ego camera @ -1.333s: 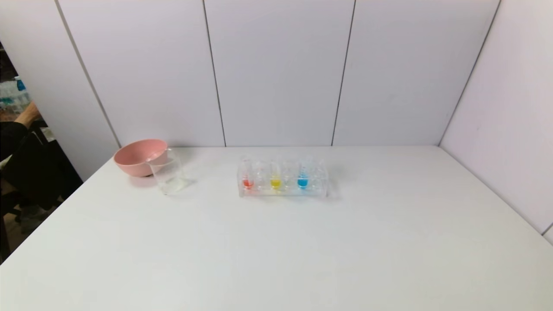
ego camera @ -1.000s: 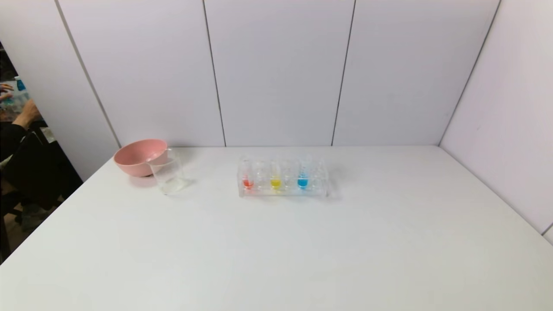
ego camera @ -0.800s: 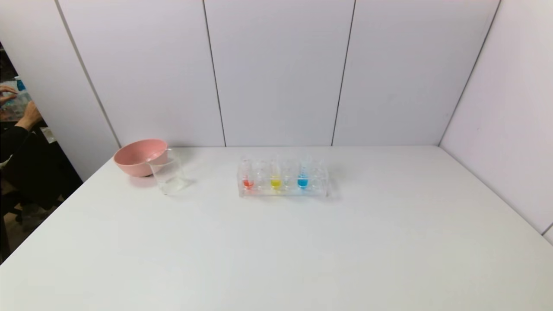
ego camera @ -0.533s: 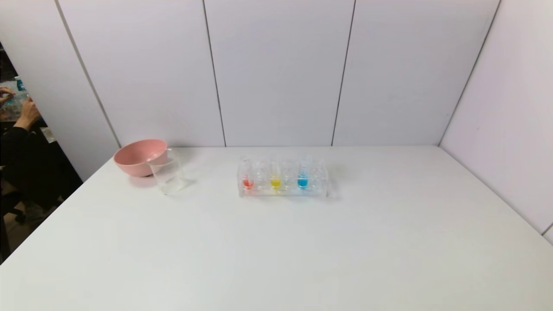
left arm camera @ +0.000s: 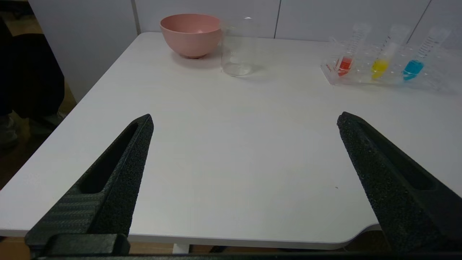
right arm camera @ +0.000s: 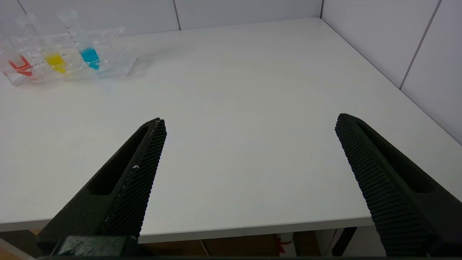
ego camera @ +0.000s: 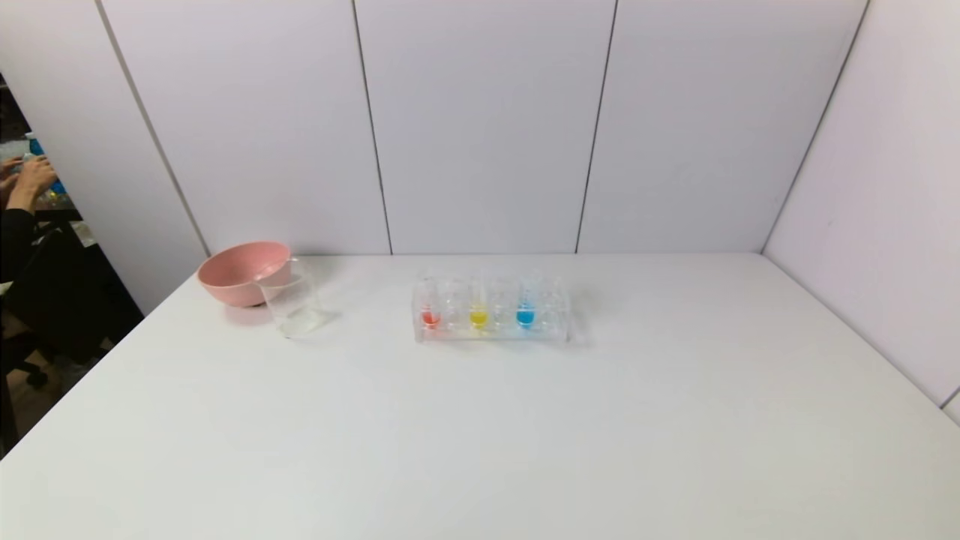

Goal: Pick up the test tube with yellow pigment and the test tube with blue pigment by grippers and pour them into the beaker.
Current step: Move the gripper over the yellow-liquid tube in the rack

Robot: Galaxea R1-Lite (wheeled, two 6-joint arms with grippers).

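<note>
The yellow-pigment tube (ego camera: 478, 313) and the blue-pigment tube (ego camera: 526, 312) stand upright in a clear rack (ego camera: 559, 319) at mid table; both also show in the left wrist view, yellow (left arm camera: 382, 61) and blue (left arm camera: 415, 63), and in the right wrist view, yellow (right arm camera: 52, 56) and blue (right arm camera: 88, 54). The clear beaker (ego camera: 291, 304) stands left of the rack, empty, also in the left wrist view (left arm camera: 237, 52). My left gripper (left arm camera: 245, 121) is open and empty over the table's near edge. My right gripper (right arm camera: 249, 124) is open and empty there too. Neither shows in the head view.
A pink bowl (ego camera: 241, 271) sits just behind the beaker at the far left. A red-orange tube (ego camera: 430, 311) stands at the rack's left end. White walls close the back and right. A person's hands (ego camera: 26, 176) show beyond the left edge.
The person's hands at the far left have shifted. Nothing on the table has moved.
</note>
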